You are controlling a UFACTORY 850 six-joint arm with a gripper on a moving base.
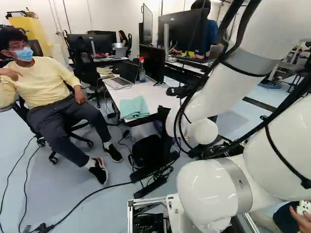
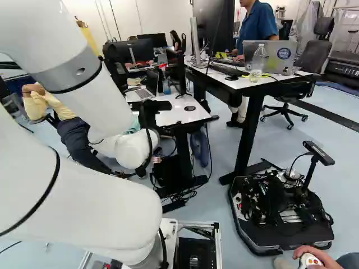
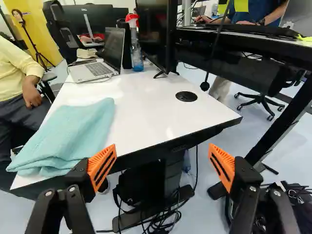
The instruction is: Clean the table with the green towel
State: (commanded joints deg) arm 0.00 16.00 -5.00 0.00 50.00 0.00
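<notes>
My gripper (image 1: 164,112) is at the near edge of the white table in the left base view, small and dark there. In the wrist view the gripper (image 3: 162,163) stands open, its orange pads wide apart with nothing between them. The light green towel (image 3: 73,131) lies folded on the table (image 3: 146,105), at its near corner, ahead of and beside one finger and apart from it. The towel (image 1: 134,107) also shows in the left base view, draped close to the table's front edge.
A laptop (image 3: 100,68), a bottle (image 3: 137,56) and a monitor (image 3: 157,34) stand on the table's far part. A person (image 1: 46,87) sits beside the table. Below it are a black bag (image 1: 146,150) and cables. Another robot's base (image 2: 280,216) stands to the right.
</notes>
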